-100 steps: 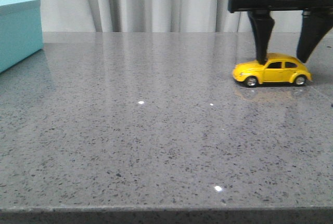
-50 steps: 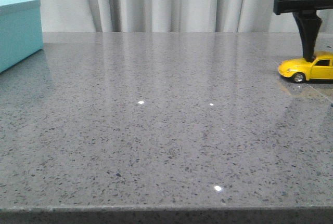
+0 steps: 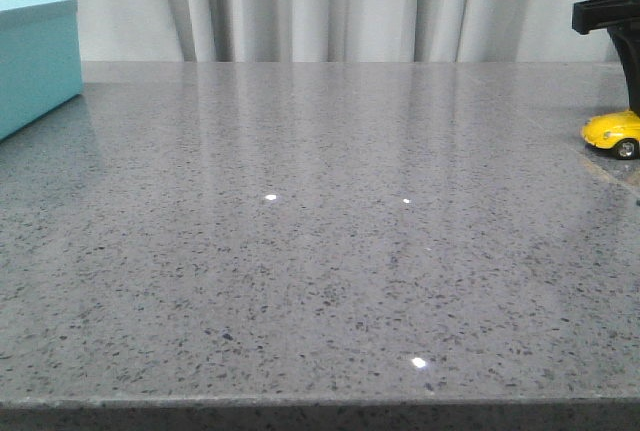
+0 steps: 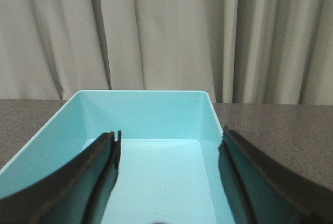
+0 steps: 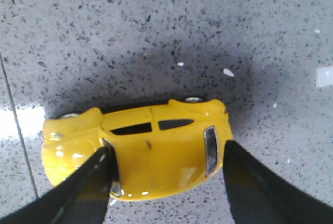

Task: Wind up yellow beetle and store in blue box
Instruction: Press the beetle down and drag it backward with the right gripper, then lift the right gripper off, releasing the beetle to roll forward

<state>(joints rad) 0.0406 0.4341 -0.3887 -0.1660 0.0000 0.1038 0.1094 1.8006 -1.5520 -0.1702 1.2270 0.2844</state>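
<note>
1. Table: grey speckled stone, the bearing surface for everything listed.
2. Blue box: at nine o'clock on the table's far left edge in the front view, unmoved over the last second. In the left wrist view its open interior shows nothing inside.
3. My left gripper: over the box, fingers spread apart, gripping nothing.
4. My right gripper: fingers straddle the car front and rear, one by the windscreen, one behind the rear window. Whether they pinch it I cannot tell.
5. Yellow beetle: wheels on the table at three o'clock, half cut off at the frame edge. A second ago it stood nearer centre; it has been dragged rearward with my right gripper, which I judge to be the wind-up pull. Storing remains undone.
</note>
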